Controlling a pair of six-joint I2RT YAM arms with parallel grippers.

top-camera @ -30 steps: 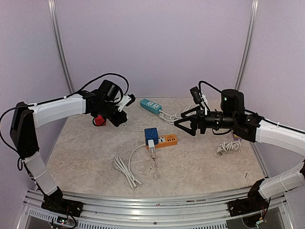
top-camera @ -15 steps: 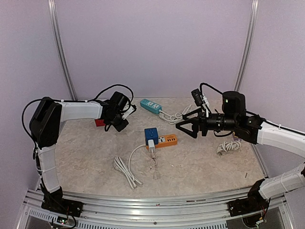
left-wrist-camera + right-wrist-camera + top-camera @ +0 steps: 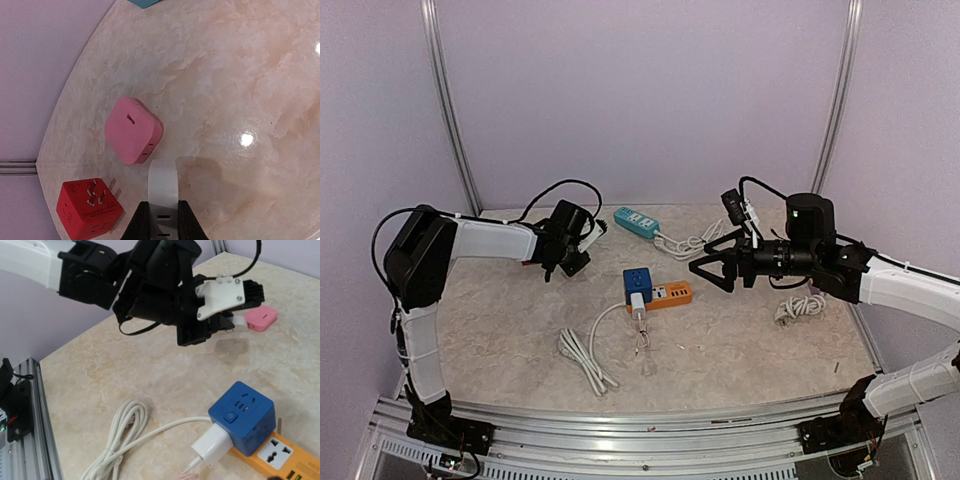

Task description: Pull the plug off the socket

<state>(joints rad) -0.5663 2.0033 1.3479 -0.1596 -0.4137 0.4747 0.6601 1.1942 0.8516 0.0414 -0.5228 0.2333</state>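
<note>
- While the white plug [image 3: 638, 305] sat pushed into the near face of the blue socket cube [image 3: 638, 280], the two were joined, not parted, at the middle of the tabletop [image 3: 750, 350].
- From the left end of the orange power strip a white cable [image 3: 585, 355] ran off to the near left of the cube and ended in a loose folded bundle.
- An orange power strip [image 3: 672, 294] met the cube on its right side and reached away from it to the right.
- The right gripper [image 3: 707, 270] hung in the air to the right of the cube, its fingers spread wide and pointing toward the cube, with nothing between them.
- The left gripper [image 3: 163, 207] was well to the left of the cube and somewhat farther back, pinching a small white adapter [image 3: 164, 185] that stuck out past its fingertips above the tabletop.
- A pink square adapter [image 3: 133, 131] lay flat on the tabletop, farther left of the cube than the left gripper.
- A red cube plug [image 3: 89, 207] lay out on that same side of the blue cube, its metal prongs showing.
- A teal power strip [image 3: 636, 222] lay beyond the cube toward the back wall, and its white cord [image 3: 685, 243] was bunched behind and to the right of the cube.
- One more coiled cord [image 3: 800, 307] lay far to the right of the cube, past the end of the orange strip, under the right arm.
</note>
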